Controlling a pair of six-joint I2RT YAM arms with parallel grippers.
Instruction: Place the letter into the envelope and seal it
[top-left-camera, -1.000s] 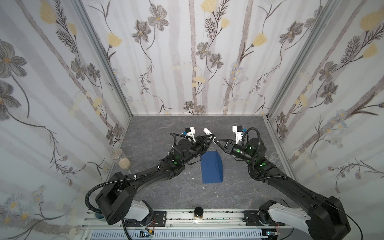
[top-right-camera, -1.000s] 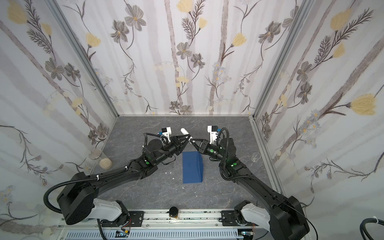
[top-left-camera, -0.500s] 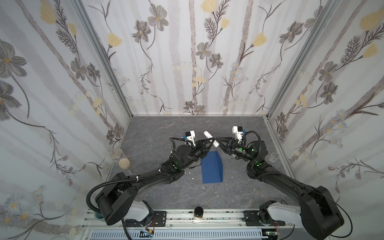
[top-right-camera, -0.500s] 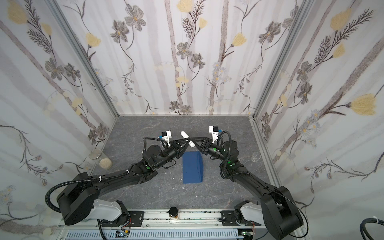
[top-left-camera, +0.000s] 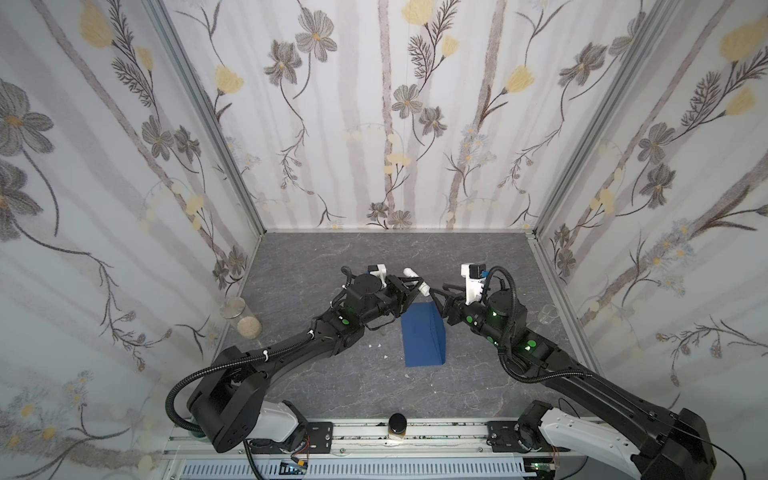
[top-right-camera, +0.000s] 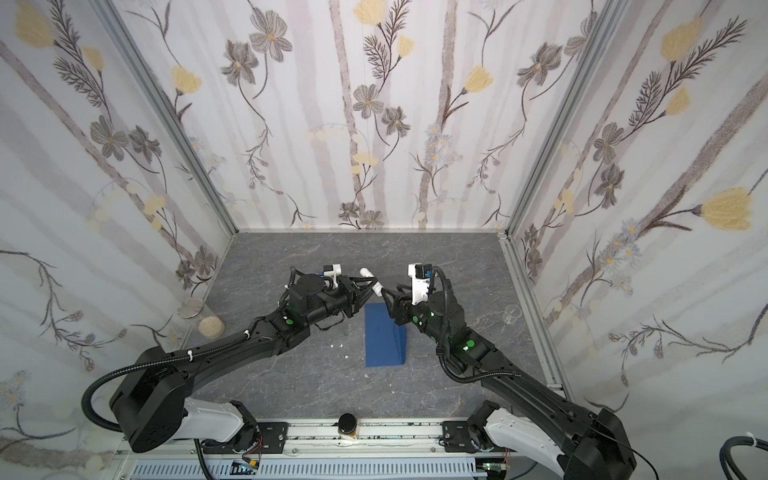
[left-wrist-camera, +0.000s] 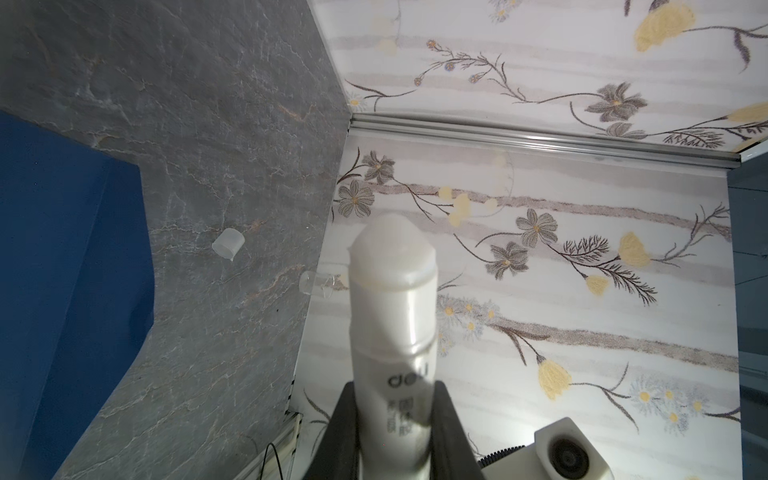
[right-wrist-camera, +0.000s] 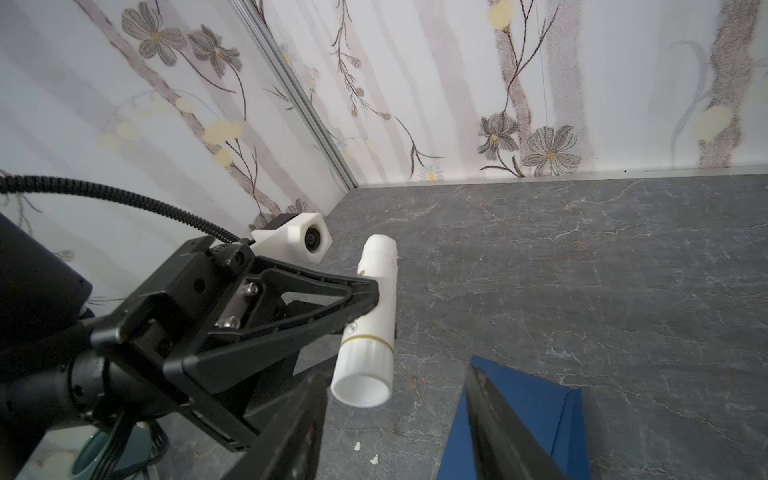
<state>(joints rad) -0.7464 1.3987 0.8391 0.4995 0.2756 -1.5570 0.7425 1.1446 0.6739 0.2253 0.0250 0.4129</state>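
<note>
The dark blue envelope (top-left-camera: 422, 336) (top-right-camera: 382, 336) lies flat mid-floor, its flap edge raised along one side; it also shows in both wrist views (left-wrist-camera: 62, 270) (right-wrist-camera: 536, 415). The letter is out of view. My left gripper (top-left-camera: 415, 284) (top-right-camera: 370, 286) (left-wrist-camera: 395, 399) is shut on a white glue stick (top-left-camera: 415, 280) (top-right-camera: 372, 280) (left-wrist-camera: 392, 316) (right-wrist-camera: 370, 328), held above the envelope's far end, its uncapped glue tip pointing at the back wall. My right gripper (top-left-camera: 438, 291) (top-right-camera: 390, 291) (right-wrist-camera: 397, 370) stands open around the stick's base end, its fingers clear of it.
A glass jar of grains (top-left-camera: 239, 318) (top-right-camera: 199, 318) stands by the left wall. A clear cup (top-left-camera: 547, 313) (top-right-camera: 513, 313) sits near the right wall, a translucent cap (left-wrist-camera: 227, 245) on the floor. A dark-lidded jar (top-left-camera: 398, 424) is at the front rail. White crumbs (top-left-camera: 376, 345) lie beside the envelope.
My right gripper, which was closed at the glue stick's base end, has opened partway and now stands off it. The left gripper still holds the stick and has shifted only slightly.
</note>
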